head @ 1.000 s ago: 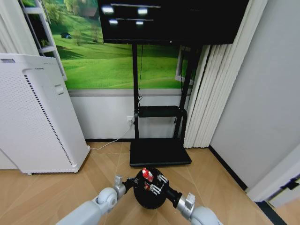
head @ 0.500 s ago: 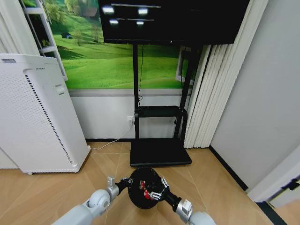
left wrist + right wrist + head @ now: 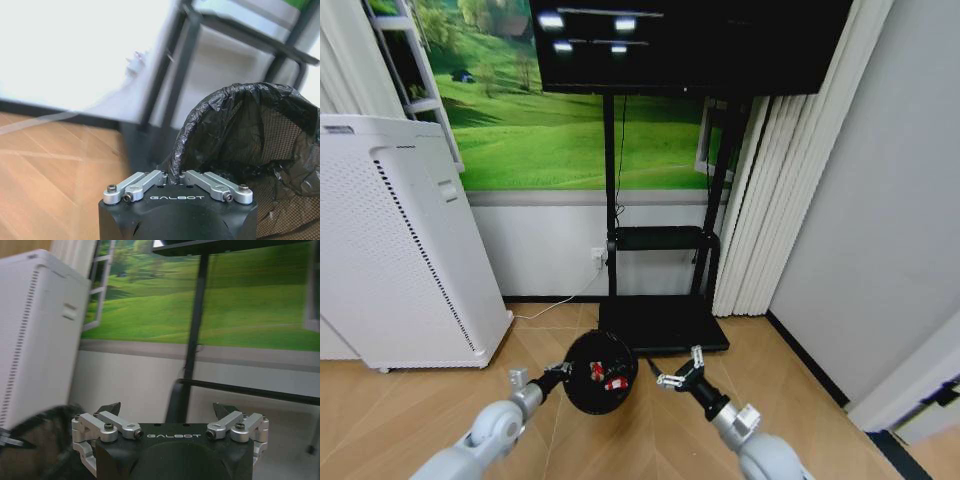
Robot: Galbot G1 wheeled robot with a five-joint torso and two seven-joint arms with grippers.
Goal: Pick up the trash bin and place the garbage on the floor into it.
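The trash bin (image 3: 582,396), black and round with a black bag liner, hangs tilted just above the wooden floor in front of the TV stand. My left gripper (image 3: 563,372) is shut on its near-left rim; the left wrist view shows the jaws (image 3: 176,175) pinching the liner edge of the trash bin (image 3: 250,130). Two red-and-white pieces of garbage (image 3: 607,377) lie inside the bin. My right gripper (image 3: 682,372) hovers open and empty just right of the bin. In the right wrist view its fingers (image 3: 111,408) are spread wide, with the bin's rim (image 3: 40,440) off to one side.
A tall white perforated appliance (image 3: 400,250) stands at the left. The black TV stand base (image 3: 660,325) lies right behind the bin, with white curtains (image 3: 760,200) and a grey wall to the right. A white cable (image 3: 555,305) runs along the floor.
The right gripper let go of the red-and-white piece into the bin, pulled out to the right and now stands open. The left gripper carried the bin left and farther forward.
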